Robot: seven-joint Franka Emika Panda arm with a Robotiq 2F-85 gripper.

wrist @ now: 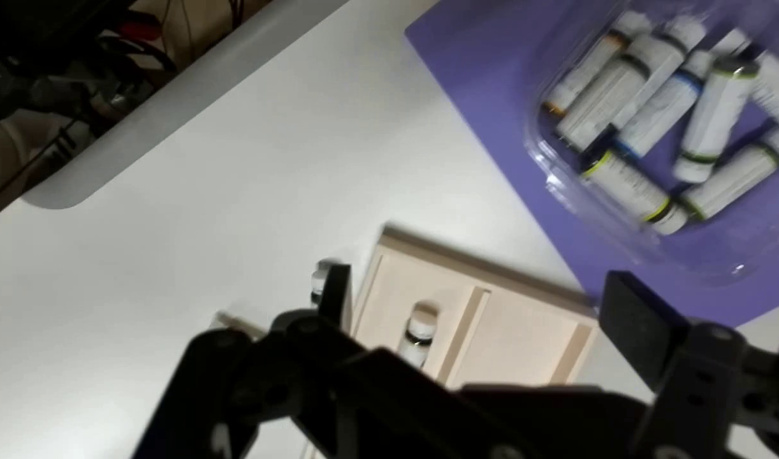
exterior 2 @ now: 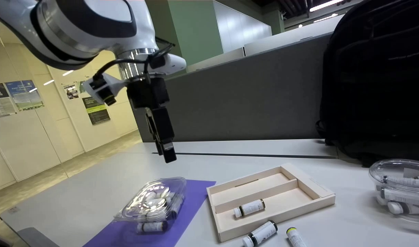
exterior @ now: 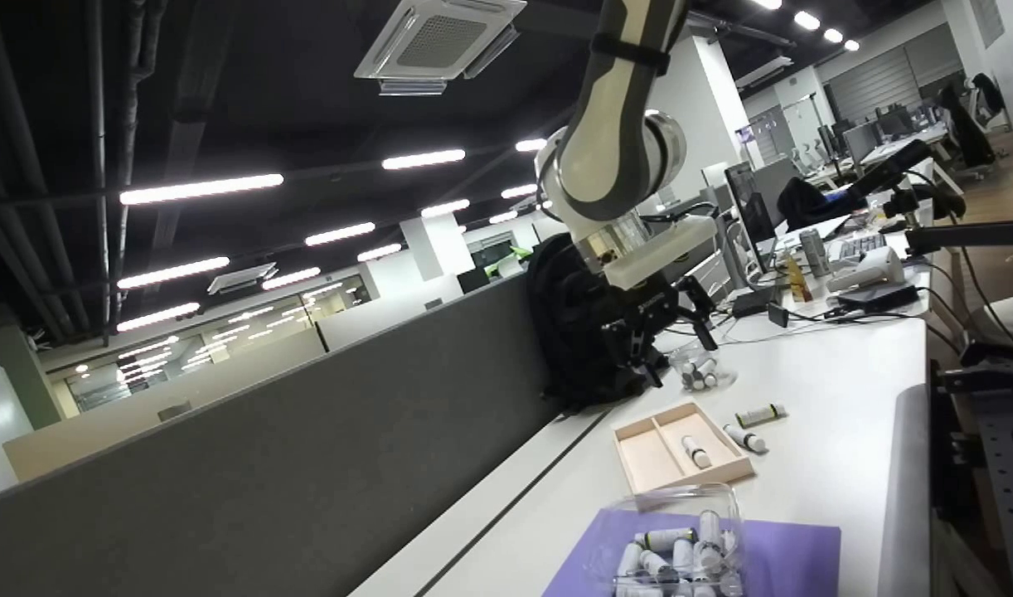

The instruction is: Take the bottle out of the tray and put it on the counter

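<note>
Bottle (exterior 2: 249, 208) lay in the tray (exterior 2: 285, 203), nearer its edge by the mat (exterior 2: 197, 196), likely walled against rolling; claw (wrist: 480, 310) hung spread, empty, presumably to straddle it.

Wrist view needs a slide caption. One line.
One bottle in the tray, framed by the open gripper, with a tub of more bottles on the purple mat.

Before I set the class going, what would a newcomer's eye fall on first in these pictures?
Probably the purple mat, vivid on the white counter, bearing a clear container of small bottles. Next comes the open claw hanging above, then the divided tan tray beside the mat, one bottle lying inside.
</note>
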